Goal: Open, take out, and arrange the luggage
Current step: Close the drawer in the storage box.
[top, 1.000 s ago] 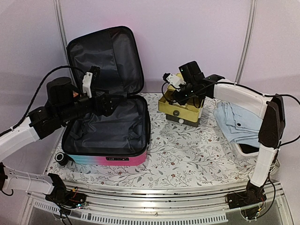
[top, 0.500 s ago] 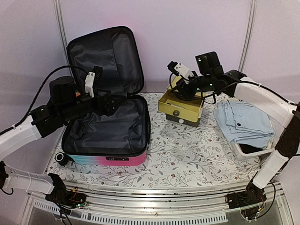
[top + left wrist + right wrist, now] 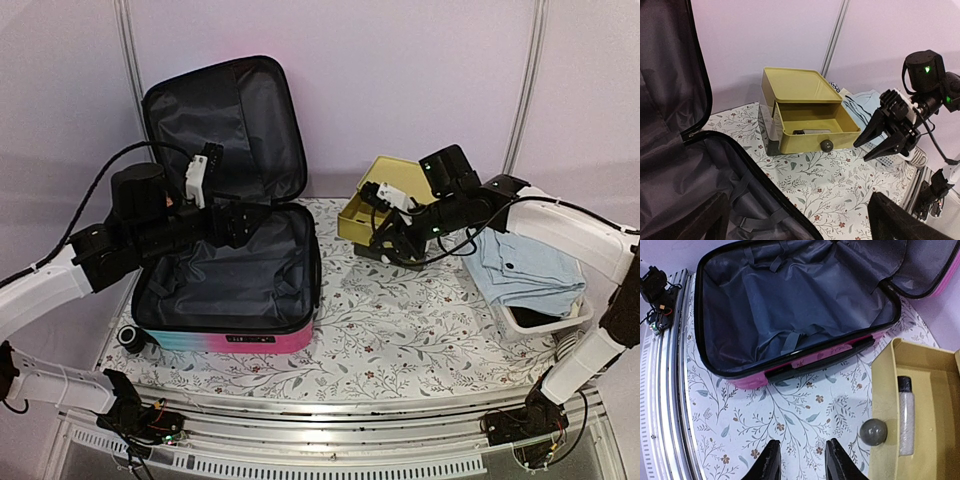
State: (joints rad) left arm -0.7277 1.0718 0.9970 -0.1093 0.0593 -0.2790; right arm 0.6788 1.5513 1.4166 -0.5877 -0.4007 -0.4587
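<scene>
The luggage point(image 3: 262, 338) lies open at the left of the table, its lid upright against the back wall. Its black lining point(image 3: 790, 305) shows nothing inside but loose straps; it also shows in the left wrist view point(image 3: 690, 175). My left gripper point(image 3: 235, 222) hovers over the back right part of the luggage, open and empty; its own fingertips frame the bottom corners of the left wrist view point(image 3: 805, 225). My right gripper point(image 3: 382, 240) is open and empty, above the cloth in front of the drawer box point(image 3: 801, 462).
A yellow drawer box point(image 3: 385, 185) stands at the back middle with its drawer pulled out, a grey knob point(image 3: 873, 432) on its front and a small bottle point(image 3: 906, 415) inside. Folded light blue clothes point(image 3: 520, 260) lie on a white basket point(image 3: 530, 320) at the right.
My right gripper has moved from over the drawer box forward to its front left. The left arm has barely moved.
</scene>
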